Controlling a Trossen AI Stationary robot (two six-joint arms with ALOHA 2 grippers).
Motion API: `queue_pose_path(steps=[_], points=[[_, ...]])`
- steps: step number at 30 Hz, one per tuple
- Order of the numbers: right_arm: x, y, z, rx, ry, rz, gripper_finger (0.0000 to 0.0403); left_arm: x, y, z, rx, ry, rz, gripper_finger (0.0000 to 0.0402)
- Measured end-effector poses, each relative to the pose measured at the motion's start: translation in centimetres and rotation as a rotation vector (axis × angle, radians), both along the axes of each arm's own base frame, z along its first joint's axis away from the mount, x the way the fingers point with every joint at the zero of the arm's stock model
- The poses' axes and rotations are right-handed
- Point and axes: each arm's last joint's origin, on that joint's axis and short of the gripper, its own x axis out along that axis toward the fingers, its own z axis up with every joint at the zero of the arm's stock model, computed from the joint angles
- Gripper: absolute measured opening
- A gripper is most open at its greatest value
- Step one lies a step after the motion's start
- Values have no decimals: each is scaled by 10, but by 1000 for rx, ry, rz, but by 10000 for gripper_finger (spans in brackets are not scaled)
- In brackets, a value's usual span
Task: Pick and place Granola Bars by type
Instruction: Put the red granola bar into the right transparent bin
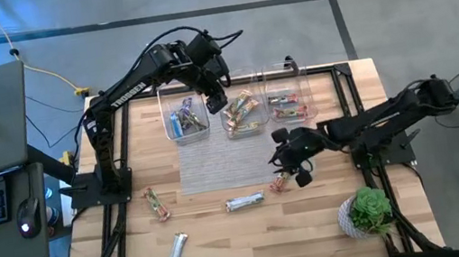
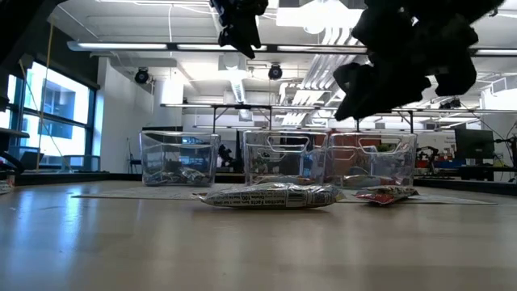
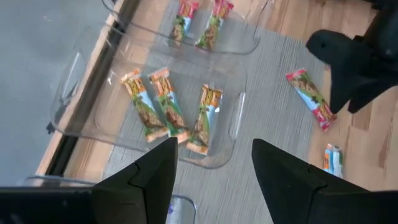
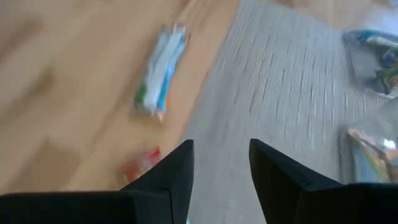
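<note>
Three clear bins (image 1: 285, 73) at 12 o'clock; four bars (image 1: 245, 202) loose on table (image 1: 229, 247). Left gripper (image 3: 211, 165) over bins, right gripper (image 4: 221, 163) at 3 o'clock: fingers apart, nothing held.

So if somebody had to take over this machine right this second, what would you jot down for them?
Left gripper: open, empty, above the three clear bins.
Right gripper: open, empty, over the mat's edge, by a red bar.
Done: all three bins hold bars; the middle bin has three orange-green ones.
Left: four bars loose on the table: the red one, a silver one, a reddish one, another silver.
</note>
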Motion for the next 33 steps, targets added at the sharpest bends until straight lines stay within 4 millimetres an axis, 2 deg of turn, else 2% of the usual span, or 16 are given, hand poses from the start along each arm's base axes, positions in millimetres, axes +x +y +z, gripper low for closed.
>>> queue_pose_path(steps=[7,13,19,24,29,33], points=[[-8,5,-14,102,-10,101,138,9,-26,-19,-60,85,-118,202],[-24,9,-45,39,45,97,138,22,-65,-46,-101,181,-214,202],[-20,11,-65,55,6,135,138,26,-94,-49,-125,204,-222,202],[-16,12,-81,54,48,134,138,6,-108,-32,-12,246,-99,202],[-14,12,-81,54,22,138,138,-23,-119,-13,128,245,41,202],[-15,12,-82,33,38,153,138,-53,-127,-14,142,243,77,202]])
